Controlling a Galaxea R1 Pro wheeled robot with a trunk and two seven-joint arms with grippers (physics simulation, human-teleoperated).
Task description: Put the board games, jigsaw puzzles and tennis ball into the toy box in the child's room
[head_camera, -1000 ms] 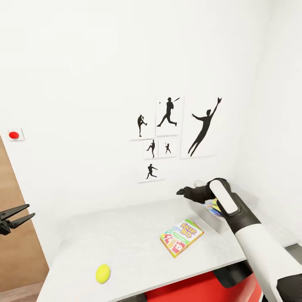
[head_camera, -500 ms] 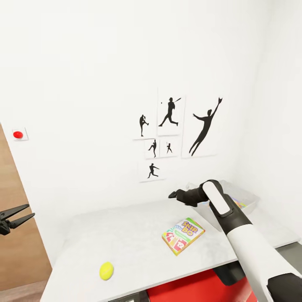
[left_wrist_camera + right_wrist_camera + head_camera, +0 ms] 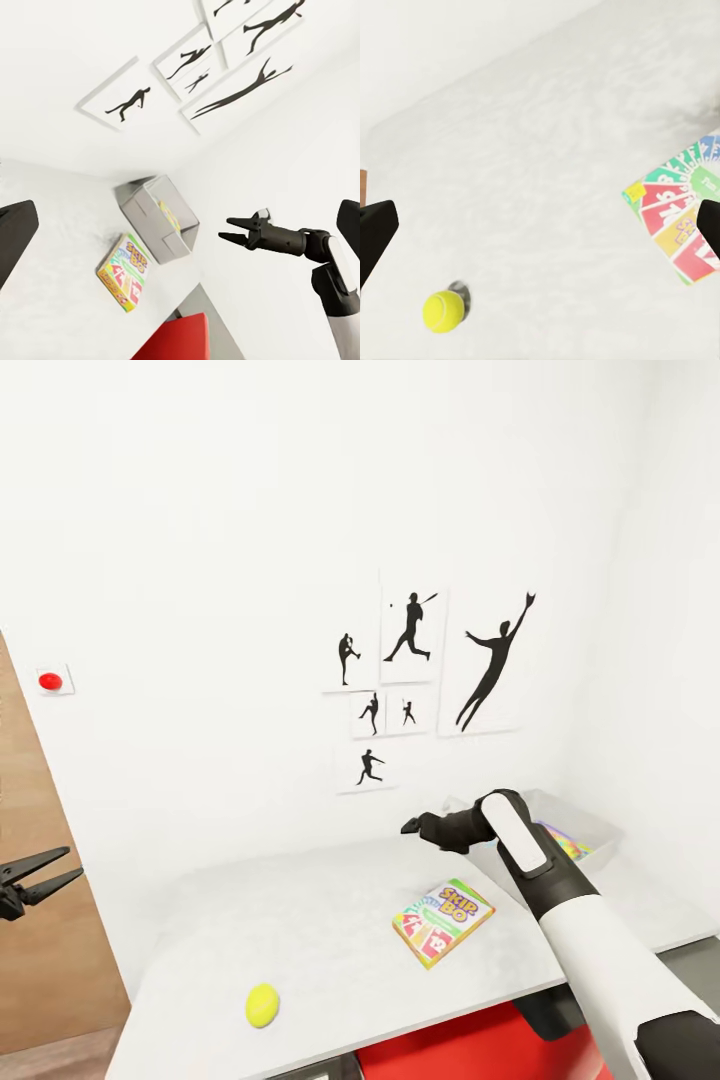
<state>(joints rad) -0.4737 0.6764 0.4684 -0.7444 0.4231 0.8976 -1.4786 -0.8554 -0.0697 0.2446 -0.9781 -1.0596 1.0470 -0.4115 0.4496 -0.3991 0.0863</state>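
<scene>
The table stands against the white wall of the child's room, below the black sports-silhouette pictures. The toy box sits at the table's far right corner — a strip of bright multicoloured contents shows inside it. The Skip-Bo board game lies flat on the tabletop just short of the toy box, right of centre. The tennis ball rests near the front edge, toward the left end, well apart from the game. The right gripper hangs above the table beside the toy box, fingers apart and empty. The left gripper is held off the table's left end — fingers apart, holding nothing.
</scene>
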